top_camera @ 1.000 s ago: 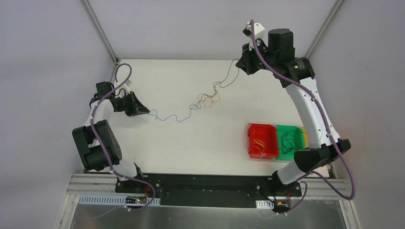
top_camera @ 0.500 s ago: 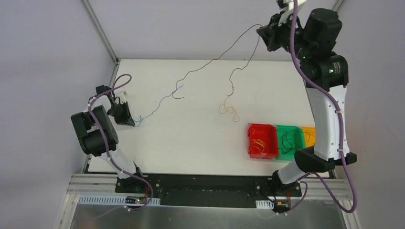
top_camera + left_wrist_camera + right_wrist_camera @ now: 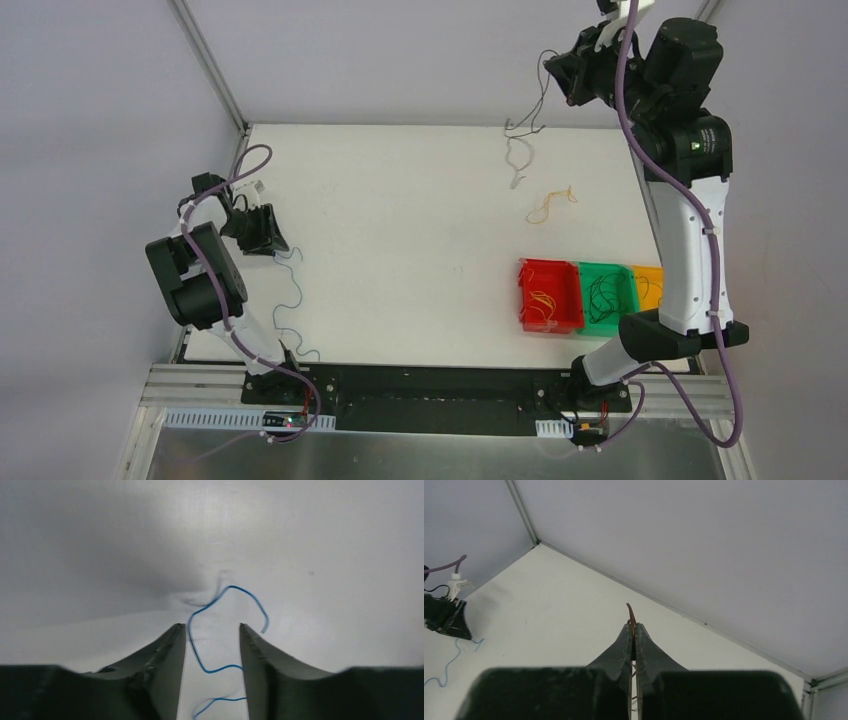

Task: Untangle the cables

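My left gripper [image 3: 266, 236] stands open low over the table's left side. The thin blue cable [image 3: 291, 300] lies loose on the table, curling from its fingertips toward the near edge. In the left wrist view the blue cable [image 3: 239, 587] winds between the parted fingers of the left gripper [image 3: 212, 627], ungripped. My right gripper [image 3: 558, 70] is raised high at the back right, shut on a dark cable [image 3: 518, 150] that dangles down to the table. In the right wrist view a bend of the dark cable sticks out of the shut right gripper [image 3: 634, 626]. A yellow-orange cable [image 3: 551, 205] lies alone on the table.
Red bin [image 3: 525, 300], green bin [image 3: 582, 298] and orange bin [image 3: 640, 290] stand in a row at the right, each holding coiled wires. Grey walls with metal posts [image 3: 208, 65] close the table's back and sides. Thick purple hoses run along both arms.
My left gripper opened and the blue cable dropped onto the table. The right gripper lifted the dark cable free. The yellow-orange cable came off and settled further right.
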Controlling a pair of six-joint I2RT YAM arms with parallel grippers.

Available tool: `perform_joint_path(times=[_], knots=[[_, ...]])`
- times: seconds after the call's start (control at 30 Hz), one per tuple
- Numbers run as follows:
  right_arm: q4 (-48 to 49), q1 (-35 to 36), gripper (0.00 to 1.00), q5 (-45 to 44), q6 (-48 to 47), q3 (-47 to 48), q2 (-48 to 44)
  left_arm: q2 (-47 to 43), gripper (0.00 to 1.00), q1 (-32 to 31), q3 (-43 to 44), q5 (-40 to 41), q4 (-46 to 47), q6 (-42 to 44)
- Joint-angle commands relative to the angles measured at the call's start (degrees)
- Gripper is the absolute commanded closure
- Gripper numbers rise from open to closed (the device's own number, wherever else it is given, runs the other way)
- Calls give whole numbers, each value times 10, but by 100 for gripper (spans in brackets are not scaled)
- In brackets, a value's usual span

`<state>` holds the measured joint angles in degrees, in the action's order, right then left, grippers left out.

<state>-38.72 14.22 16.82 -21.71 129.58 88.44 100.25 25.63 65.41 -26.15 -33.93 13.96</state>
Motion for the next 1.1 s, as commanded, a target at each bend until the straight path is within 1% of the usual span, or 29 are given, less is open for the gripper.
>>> perform_joint_path(times=[0.0, 0.13, 0.2, 0.27, 0.37, 0.43, 0.47, 0.5, 0.57, 0.63, 0.7, 0.77, 0.87, 0.93, 1.07], knots=[[34, 34, 100, 68, 49, 8, -7, -102, 43, -6, -6, -238, -14, 5], [46, 76, 100, 79, 82, 58, 16, -151, 29, -28, 9, -307, 8, -32], [47, 96, 100, 82, 96, 81, 26, -171, 26, -47, 19, -324, 14, -40], [47, 98, 100, 78, 105, 77, 26, -191, 24, -76, 25, -327, 15, -42], [37, 98, 100, 71, 93, 6, 4, -227, 17, -113, 30, -341, 30, -59], [35, 98, 100, 112, 93, -67, -21, -247, 12, -136, 34, -359, 59, -94], [34, 99, 100, 132, 98, -99, -31, -257, 5, -148, 35, -367, 77, -115], [33, 100, 100, 151, 105, -132, -41, -267, 2, -165, 35, -369, 96, -135], [31, 101, 100, 177, 113, -184, -57, -287, 1, -188, 35, -369, 129, -165], [34, 104, 100, 185, 116, -229, -70, -306, 1, -221, 35, -365, 155, -178], [43, 105, 100, 190, 119, -265, -83, -323, 1, -273, 34, -353, 176, -178], [46, 107, 100, 199, 125, -277, -86, -329, 1, -326, 33, -340, 196, -173], [46, 109, 100, 205, 137, -285, -90, -307, 1, -377, 40, -326, 222, -187], [41, 109, 100, 185, 141, -283, -93, -291, 1, -396, 49, -319, 228, -190], [-29, 101, 100, 126, 98, -254, -112, -282, 1, -411, 57, -304, 226, -186]])
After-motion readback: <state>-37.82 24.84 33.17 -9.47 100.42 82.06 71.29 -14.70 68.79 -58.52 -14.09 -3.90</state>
